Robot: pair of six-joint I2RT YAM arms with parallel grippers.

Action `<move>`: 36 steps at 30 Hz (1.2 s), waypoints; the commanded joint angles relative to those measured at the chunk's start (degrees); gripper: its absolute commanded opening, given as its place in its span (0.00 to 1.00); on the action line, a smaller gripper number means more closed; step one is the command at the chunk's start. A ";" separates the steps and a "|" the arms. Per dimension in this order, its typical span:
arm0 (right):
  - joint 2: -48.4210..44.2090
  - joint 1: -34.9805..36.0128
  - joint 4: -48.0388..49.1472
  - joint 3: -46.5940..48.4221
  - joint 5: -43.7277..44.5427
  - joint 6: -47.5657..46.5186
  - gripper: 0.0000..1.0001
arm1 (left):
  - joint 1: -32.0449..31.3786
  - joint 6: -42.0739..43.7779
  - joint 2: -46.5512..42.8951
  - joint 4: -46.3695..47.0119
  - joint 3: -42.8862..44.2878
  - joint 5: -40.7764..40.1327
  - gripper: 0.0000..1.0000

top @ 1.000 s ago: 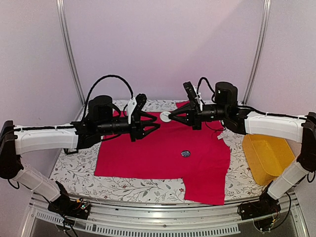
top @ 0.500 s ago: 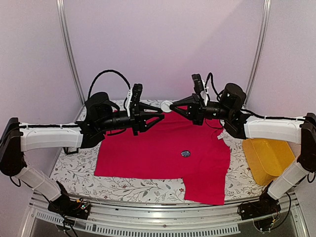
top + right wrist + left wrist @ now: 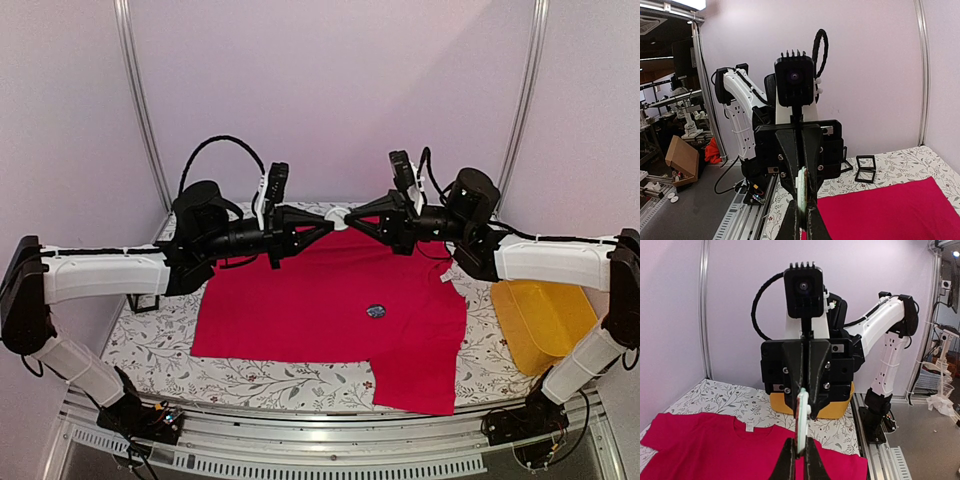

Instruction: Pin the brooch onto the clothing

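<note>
The brooch (image 3: 338, 216), a round pale green-white disc, hangs edge-on in the air above the far edge of the red T-shirt (image 3: 300, 300). My left gripper (image 3: 328, 223) and right gripper (image 3: 350, 220) meet tip to tip, both shut on it. In the left wrist view my left gripper (image 3: 800, 446) pinches the lower rim of the brooch (image 3: 803, 420) and the right gripper (image 3: 808, 410) its upper part. The right wrist view shows the same, with the right gripper (image 3: 801, 209) on the brooch (image 3: 802, 192). The shirt (image 3: 715, 450) lies flat, white neck label (image 3: 748, 427) showing.
A small dark round badge (image 3: 376, 311) lies on the shirt near its middle. A yellow tray (image 3: 545, 320) stands at the right. Two black square frames (image 3: 866, 169) lie on the floral tablecloth (image 3: 160, 350) at the left.
The right gripper has lifted the brooch up and away from the shirt. The left gripper has risen with it and closed on the disc from the other side.
</note>
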 commanded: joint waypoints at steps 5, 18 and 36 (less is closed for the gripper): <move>0.39 0.44 -6.01 2.45 1.09 -2.42 0.34 | 0.11 3.89 -0.40 -3.60 1.66 -1.40 0.00; 0.82 0.42 -8.69 3.39 2.77 -5.29 0.26 | -0.11 6.59 -0.75 -5.81 1.92 -0.99 0.00; 0.75 0.44 -14.10 4.50 6.23 -9.50 0.08 | -1.86 11.93 -0.96 -10.66 3.40 -1.97 0.00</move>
